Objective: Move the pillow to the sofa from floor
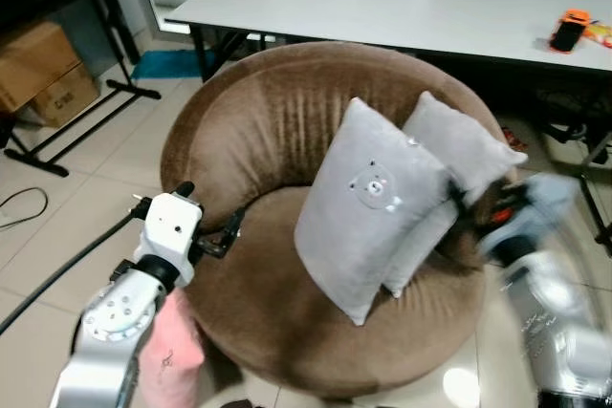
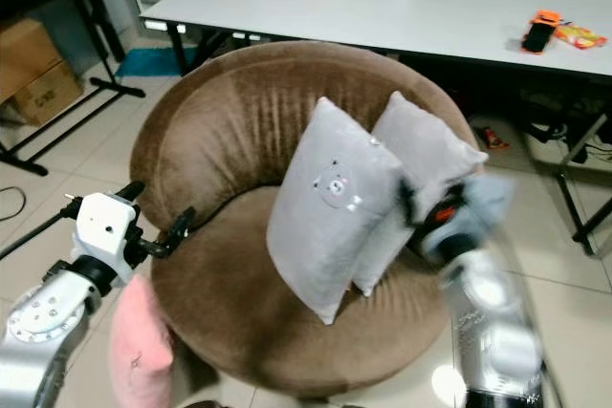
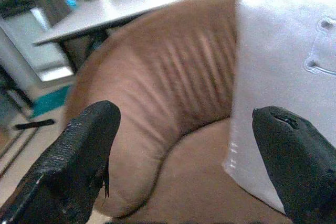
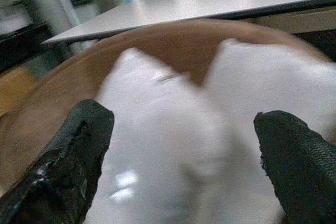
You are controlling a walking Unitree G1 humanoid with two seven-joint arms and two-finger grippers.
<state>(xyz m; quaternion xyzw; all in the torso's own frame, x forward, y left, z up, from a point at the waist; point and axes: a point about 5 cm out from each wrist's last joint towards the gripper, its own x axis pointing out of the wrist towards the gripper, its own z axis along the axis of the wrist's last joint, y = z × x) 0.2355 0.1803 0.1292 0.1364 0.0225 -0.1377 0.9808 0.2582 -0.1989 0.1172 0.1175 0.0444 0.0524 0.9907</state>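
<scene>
Two grey pillows lean upright on the seat of a round brown sofa [image 1: 249,121]. The front pillow [image 1: 368,207] bears a small bear face; the second pillow [image 1: 459,155] stands just behind it to the right. My left gripper [image 1: 222,234] hovers open at the sofa's left front rim, its fingers [image 3: 79,156] spread wide with nothing between them. My right gripper [image 1: 469,217], blurred, is at the right side of the pillows, open, with its fingers [image 4: 79,150] apart before both pillows. A pink cushion [image 1: 172,351] lies on the floor under my left arm.
A long white table [image 1: 402,7] stands behind the sofa with an orange and black object [image 1: 571,30] on it. Cardboard boxes [image 1: 38,69] and a black stand [image 1: 86,112] are at the left. A black cable [image 1: 57,269] runs over the tiled floor.
</scene>
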